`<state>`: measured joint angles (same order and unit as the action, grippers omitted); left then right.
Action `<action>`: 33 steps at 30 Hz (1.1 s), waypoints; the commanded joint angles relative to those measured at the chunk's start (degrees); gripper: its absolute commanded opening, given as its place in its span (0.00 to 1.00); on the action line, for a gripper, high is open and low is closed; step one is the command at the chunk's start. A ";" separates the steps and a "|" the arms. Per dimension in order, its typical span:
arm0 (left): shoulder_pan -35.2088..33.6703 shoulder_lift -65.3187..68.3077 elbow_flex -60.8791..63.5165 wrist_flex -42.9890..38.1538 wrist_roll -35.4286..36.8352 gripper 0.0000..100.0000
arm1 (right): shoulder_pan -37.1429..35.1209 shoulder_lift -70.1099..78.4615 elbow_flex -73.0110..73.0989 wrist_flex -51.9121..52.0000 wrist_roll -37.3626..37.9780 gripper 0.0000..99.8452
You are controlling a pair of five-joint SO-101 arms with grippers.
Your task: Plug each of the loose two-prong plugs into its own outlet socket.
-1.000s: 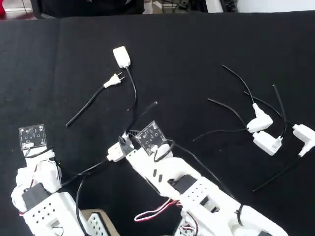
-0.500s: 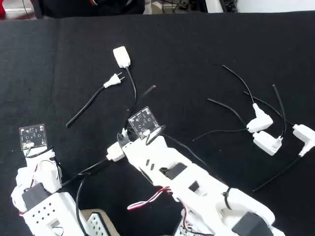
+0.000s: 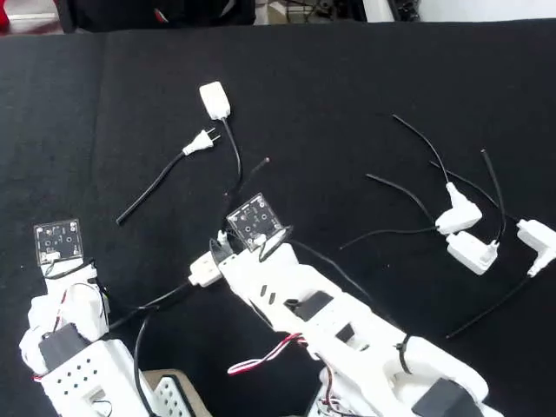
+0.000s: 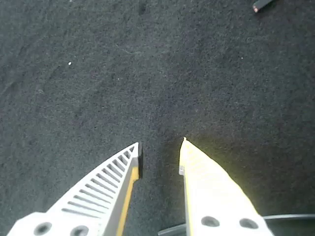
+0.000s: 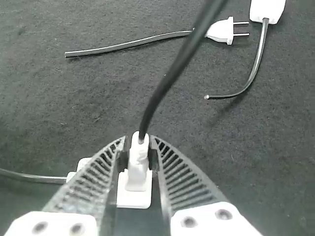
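My right gripper (image 5: 137, 140) is shut on a white two-prong plug (image 5: 137, 160) whose black cable rises toward the camera. The plug stands in a white socket block (image 5: 133, 195) under the fingers. In the high view this gripper (image 3: 219, 250) sits left of centre, above the same socket block (image 3: 203, 270). A loose plug (image 3: 201, 142) (image 5: 224, 34) on a black cable lies farther back, beside a free white socket (image 3: 215, 100) (image 5: 267, 9). My left gripper (image 4: 160, 147) hangs open over bare black cloth, nothing between its fingers; its arm (image 3: 62, 330) stands at the front left.
Several white plugs and sockets (image 3: 469, 234) with black cables lie in a cluster at the right. A cut cable end (image 4: 260, 6) lies beyond the left gripper. The black cloth (image 3: 347, 95) covers the whole table, whose far edge runs along the back.
The right arm shifted a little to the left with the plug held. The free end of the plug's cable swung farther back. The left arm stayed still.
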<state>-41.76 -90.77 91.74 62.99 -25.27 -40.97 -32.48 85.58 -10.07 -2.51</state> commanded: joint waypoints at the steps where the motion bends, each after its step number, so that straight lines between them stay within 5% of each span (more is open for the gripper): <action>1: 0.57 -0.18 -0.31 -0.53 -0.53 0.14 | 0.44 4.18 -3.21 0.70 0.79 0.01; 13: 0.57 -0.18 -0.31 -0.53 -0.53 0.14 | -1.85 2.33 -5.05 14.24 6.77 0.01; 33: 0.57 -0.18 -0.31 -0.53 -0.53 0.14 | -3.78 4.18 -8.92 20.57 10.20 0.02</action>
<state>-41.76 -90.77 91.74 62.99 -25.27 -43.69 -31.78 79.69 8.22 7.16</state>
